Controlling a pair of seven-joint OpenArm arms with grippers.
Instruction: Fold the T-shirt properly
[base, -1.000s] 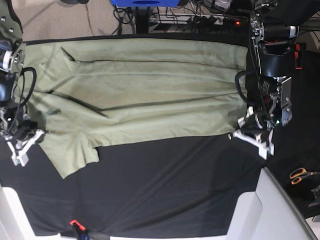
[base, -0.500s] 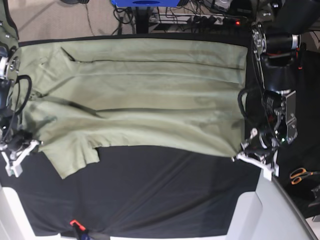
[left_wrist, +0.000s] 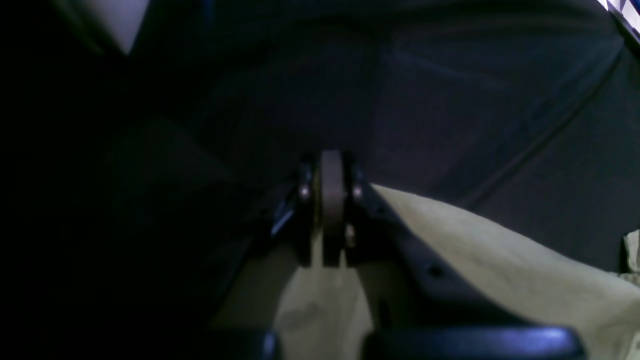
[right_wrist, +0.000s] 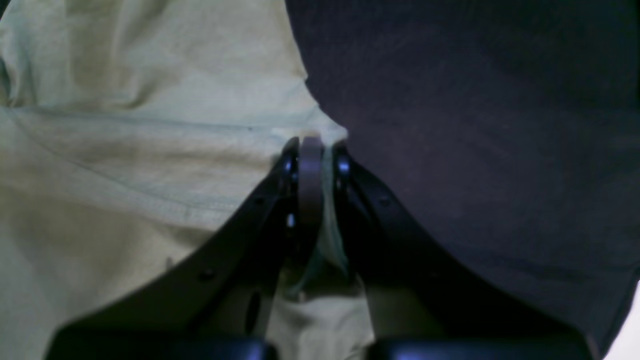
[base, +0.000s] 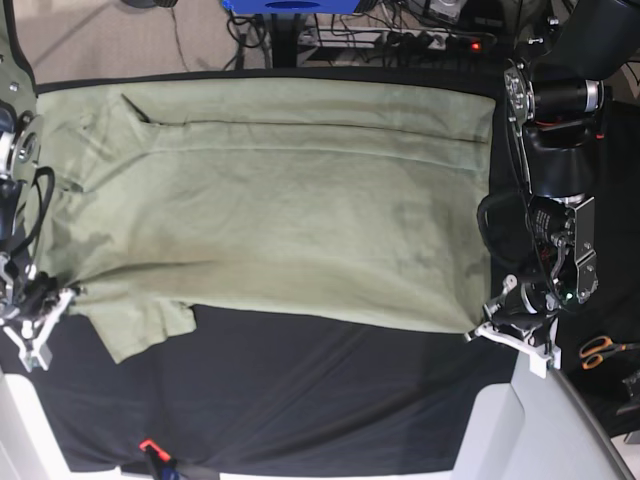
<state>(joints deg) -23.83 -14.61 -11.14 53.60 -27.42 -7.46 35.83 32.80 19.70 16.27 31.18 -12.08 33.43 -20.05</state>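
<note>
We saw both sets of fingers, left (base: 497, 331) and right (base: 42, 312), pinched closed on the T-shirt (base: 280, 210) hem near the desk (base: 330, 400) front edge; thin fabric could've slipped out under uneven pulling.

left tool (base: 497, 331) clamped tight, right tool (base: 40, 322) clamped tight, arms spread wide

Black table cloth (base: 330, 400), orange-handled scissors (base: 600, 350) at its right edge, cables (base: 400, 35) beyond.
</note>
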